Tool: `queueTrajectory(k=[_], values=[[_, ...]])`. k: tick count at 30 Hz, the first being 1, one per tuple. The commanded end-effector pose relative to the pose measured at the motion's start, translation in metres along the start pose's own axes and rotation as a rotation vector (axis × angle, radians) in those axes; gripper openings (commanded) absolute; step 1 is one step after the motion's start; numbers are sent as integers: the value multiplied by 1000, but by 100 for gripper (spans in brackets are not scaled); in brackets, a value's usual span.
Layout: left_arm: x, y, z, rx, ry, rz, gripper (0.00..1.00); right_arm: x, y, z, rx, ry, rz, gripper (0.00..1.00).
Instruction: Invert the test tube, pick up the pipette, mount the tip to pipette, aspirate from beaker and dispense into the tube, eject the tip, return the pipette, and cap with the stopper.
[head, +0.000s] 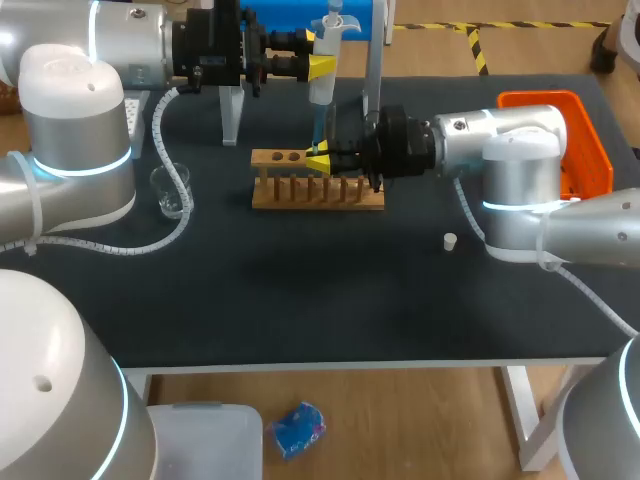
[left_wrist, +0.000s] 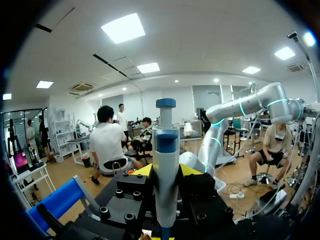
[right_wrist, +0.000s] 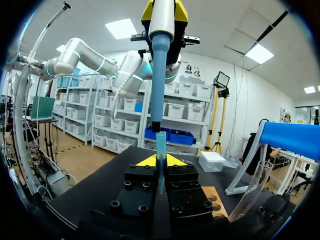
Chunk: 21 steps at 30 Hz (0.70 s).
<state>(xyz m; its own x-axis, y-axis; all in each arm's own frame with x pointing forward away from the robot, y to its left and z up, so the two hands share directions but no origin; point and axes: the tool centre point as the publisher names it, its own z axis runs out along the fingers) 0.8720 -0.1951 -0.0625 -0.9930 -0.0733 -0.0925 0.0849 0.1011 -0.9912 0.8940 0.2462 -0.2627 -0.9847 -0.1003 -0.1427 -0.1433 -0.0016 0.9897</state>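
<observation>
Blue-and-white plastic pipette (head: 322, 92), held upright by the left end effector (head: 321, 68), stands directly above a translucent blue tip (right_wrist: 161, 145) clamped in the right end effector (right_wrist: 160, 161) over the wooden rack (head: 300, 196), toward the desk's (head: 300, 300) far edge.

No lettering, number or sign can be read on the pipette (head: 323, 62), the wooden rack (head: 318, 196) or the surface (head: 300, 290).

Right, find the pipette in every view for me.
Head view: the pipette stands upright above the wooden rack, behind table centre.
Left wrist view: pipette upright, clamped in the left gripper.
Right wrist view: pipette hanging over the right gripper and the tip it holds.
Shared landmark: the yellow-tipped left gripper clamping it.
</observation>
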Motion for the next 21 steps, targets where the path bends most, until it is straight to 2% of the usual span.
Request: queueTrajectory(k=[1, 21], values=[[1, 1, 0, 0, -1, 0, 0, 0, 1, -1, -3, 2, -2, 0], [1, 1, 0, 0, -1, 0, 0, 5, 3, 0, -1, 29, -28, 0]])
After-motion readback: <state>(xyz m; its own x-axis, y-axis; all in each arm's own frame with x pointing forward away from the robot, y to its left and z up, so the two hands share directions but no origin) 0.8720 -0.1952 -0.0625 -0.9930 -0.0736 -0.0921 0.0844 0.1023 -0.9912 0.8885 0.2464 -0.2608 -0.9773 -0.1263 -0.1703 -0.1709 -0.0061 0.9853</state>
